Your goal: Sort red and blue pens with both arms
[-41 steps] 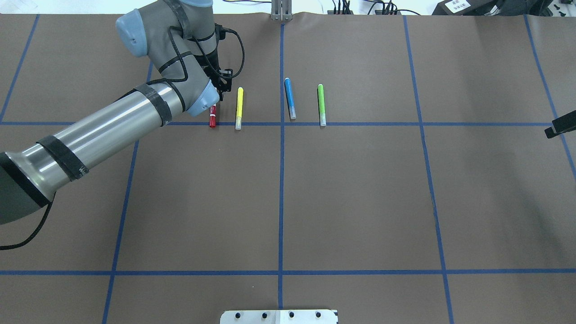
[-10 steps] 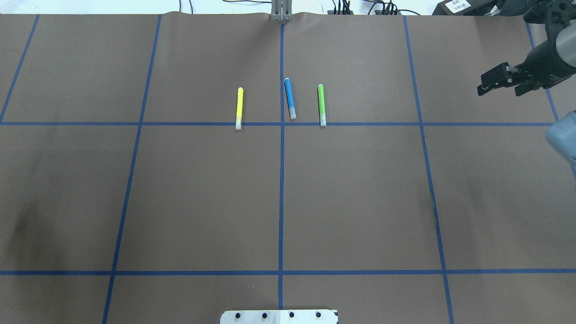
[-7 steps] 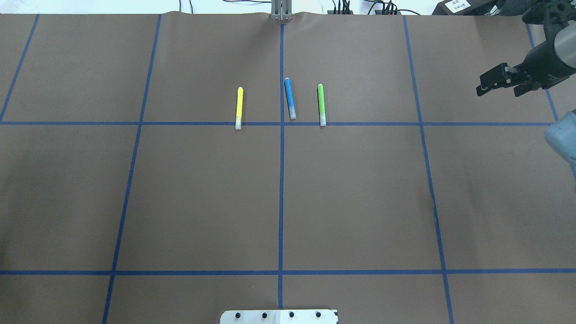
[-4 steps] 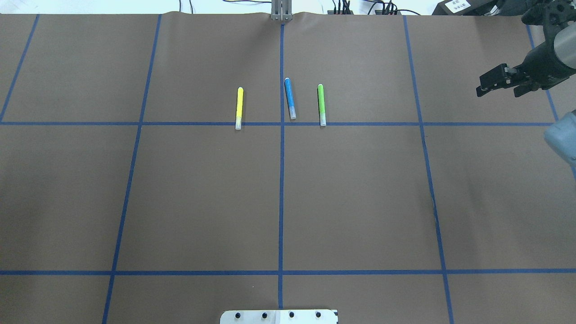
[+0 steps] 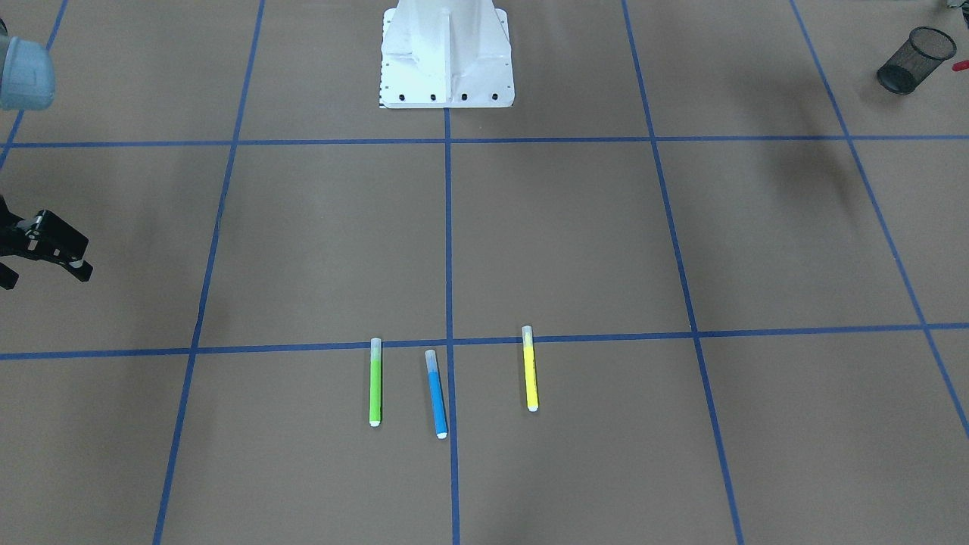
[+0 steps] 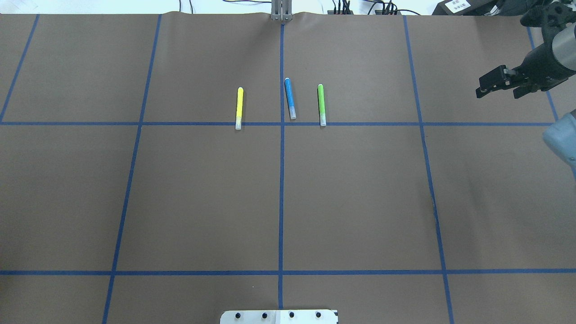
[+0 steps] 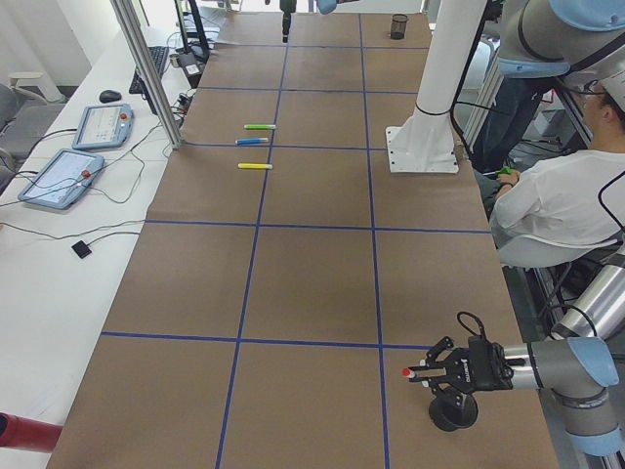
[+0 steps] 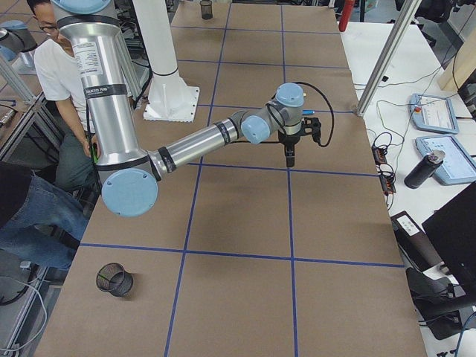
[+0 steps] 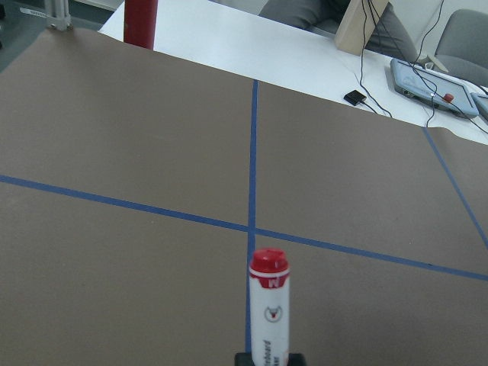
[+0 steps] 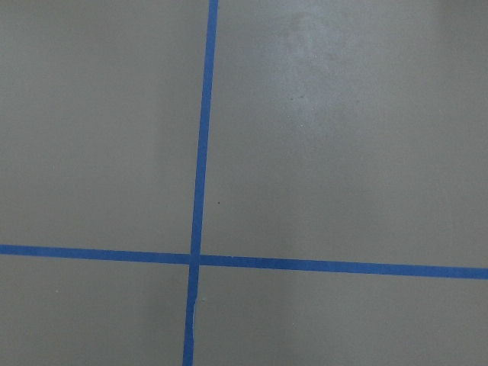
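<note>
Left fingers (image 7: 428,372) clamp the red-capped, white-barrelled marker (image 9: 269,313) steeply tilted, cap up, near a black wire-mesh cup (image 7: 454,412) — presumably its bin. The slim bright-blue marker (image 6: 290,98) lies on the brown worktop (image 6: 202,202) between a yellow marker (image 6: 239,108) and a green marker (image 6: 321,104). The right fingers (image 6: 490,83), spread and empty, hover well apart from it — likely its collector.

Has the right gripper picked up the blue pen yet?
No, the blue pen lies on the table between the yellow marker and the green marker, far from the open, empty right gripper.

matt brown paper table cover (image 6: 202,193), glossy plastic red pen (image 9: 269,313).
</note>
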